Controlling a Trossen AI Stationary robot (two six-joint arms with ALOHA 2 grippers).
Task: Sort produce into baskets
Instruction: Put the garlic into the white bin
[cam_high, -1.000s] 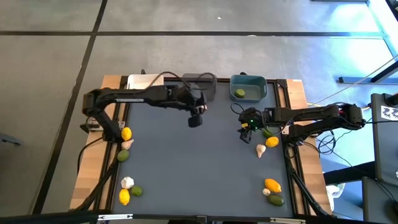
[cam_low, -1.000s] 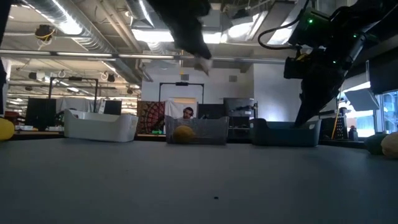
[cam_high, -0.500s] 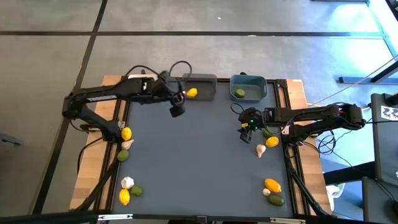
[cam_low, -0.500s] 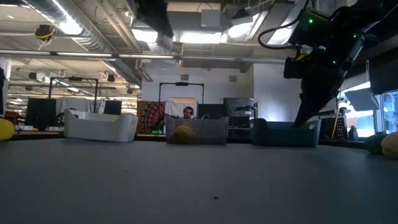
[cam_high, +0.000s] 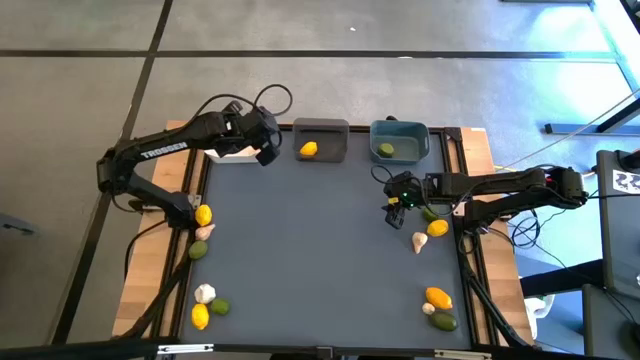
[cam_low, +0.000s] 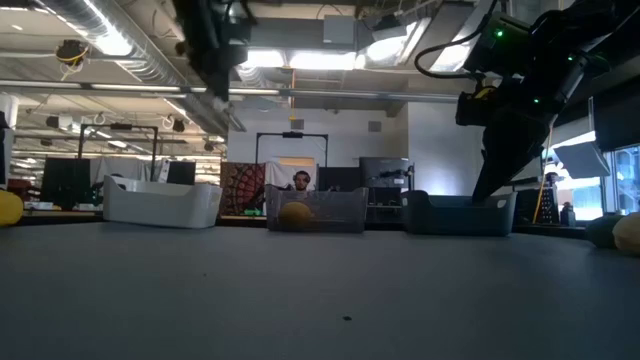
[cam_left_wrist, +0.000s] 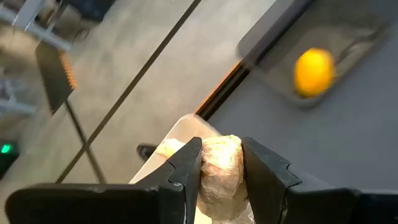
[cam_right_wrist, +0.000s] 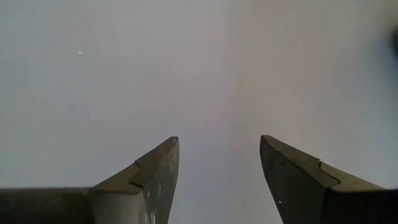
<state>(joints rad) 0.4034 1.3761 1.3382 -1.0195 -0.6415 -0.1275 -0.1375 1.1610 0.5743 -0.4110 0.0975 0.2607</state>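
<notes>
Near edge of the desk (cam_high: 320, 260), bottom of the high view: loose produce clusters lower left and lower right, unsorted. Mid right, right gripper (cam_high: 396, 205) idles with fingers apart, holding nothing, beside a garlic bulb (cam_high: 419, 240). Far edge, upper left: left gripper (cam_left_wrist: 216, 163) is clamped on a garlic (cam_left_wrist: 217, 174) above the white basket (cam_high: 228, 133). Step looks like the drop-off; next move calls for centring over it, then releasing.
</notes>
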